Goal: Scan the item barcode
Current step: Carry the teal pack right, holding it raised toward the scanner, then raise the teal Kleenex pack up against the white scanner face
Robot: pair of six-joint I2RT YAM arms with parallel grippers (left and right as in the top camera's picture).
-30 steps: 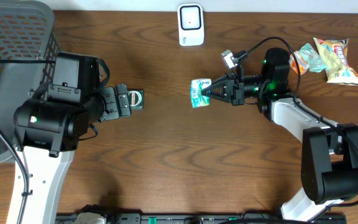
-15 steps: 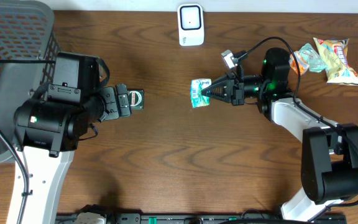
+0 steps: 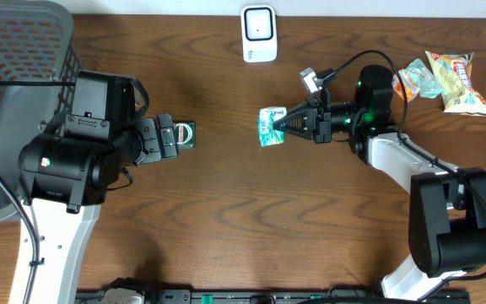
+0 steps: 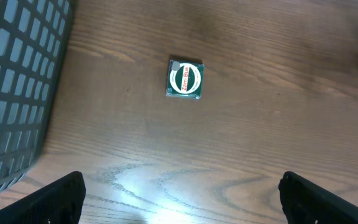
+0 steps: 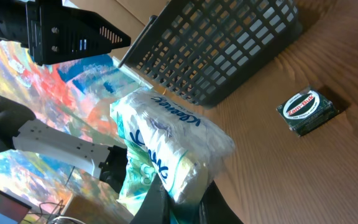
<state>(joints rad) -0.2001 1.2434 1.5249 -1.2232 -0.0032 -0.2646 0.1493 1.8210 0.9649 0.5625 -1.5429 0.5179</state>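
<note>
My right gripper (image 3: 282, 125) is shut on a small tissue pack (image 3: 269, 127), white with blue and green print, and holds it above the table's middle. In the right wrist view the pack (image 5: 166, 146) sticks out from between the fingers (image 5: 156, 202); I can make out no barcode on it. A white scanner (image 3: 259, 34) stands at the back edge, behind the pack. My left gripper (image 3: 169, 138) is open, just left of a small dark green box (image 3: 186, 134). That box (image 4: 184, 79) lies flat on the wood, ahead of the open left gripper (image 4: 191, 202).
A dark mesh basket (image 3: 15, 51) fills the back left corner, close to the left arm. Three packets (image 3: 456, 80) (image 3: 418, 78) lie at the back right. The green box (image 5: 307, 112) and the basket (image 5: 216, 43) also show in the right wrist view.
</note>
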